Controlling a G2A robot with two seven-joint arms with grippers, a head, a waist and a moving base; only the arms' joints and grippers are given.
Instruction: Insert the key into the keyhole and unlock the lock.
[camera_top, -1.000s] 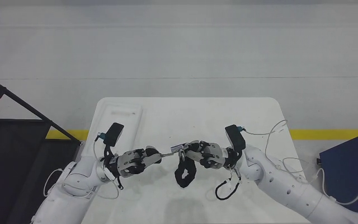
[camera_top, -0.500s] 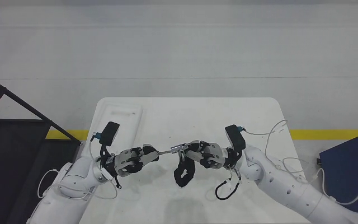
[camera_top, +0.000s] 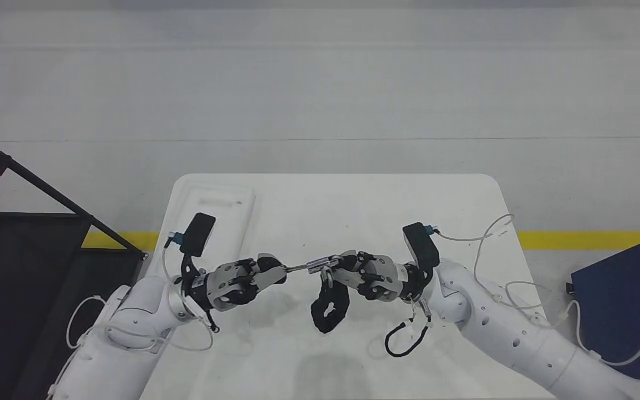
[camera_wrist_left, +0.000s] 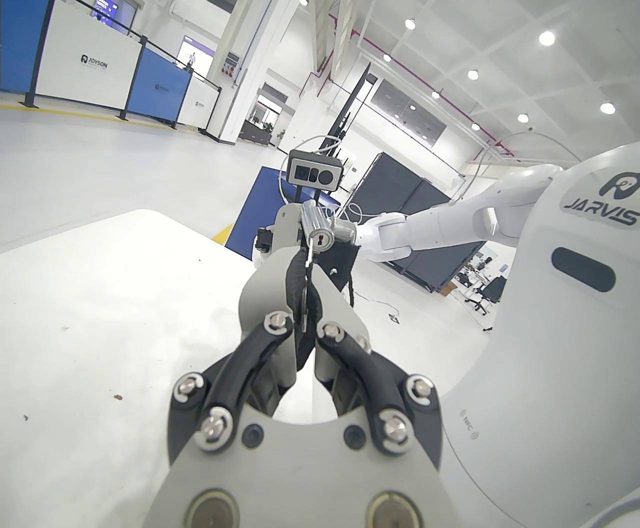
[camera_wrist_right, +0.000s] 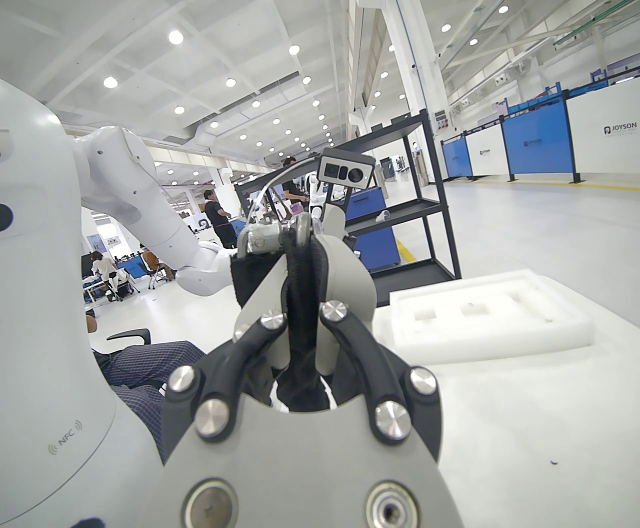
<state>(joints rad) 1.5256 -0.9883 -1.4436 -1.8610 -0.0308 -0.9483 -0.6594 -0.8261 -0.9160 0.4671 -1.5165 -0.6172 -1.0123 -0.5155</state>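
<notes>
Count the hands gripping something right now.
2. The left hand holds the key above the table, near its middle. The right hand, facing it, holds the lock. Neither grip is hidden.

Silver key (camera_wrist_left: 305, 292) — tip at keyhole (camera_wrist_left: 320, 240), chrome lock (camera_wrist_left: 327, 231), black cable (camera_top: 328, 306) hanging

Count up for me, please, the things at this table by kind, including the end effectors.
Key: 1
Lock: 1
Foam tray: 1
End effectors: 2 (left end effector, right end effector)
Total: 5
</notes>
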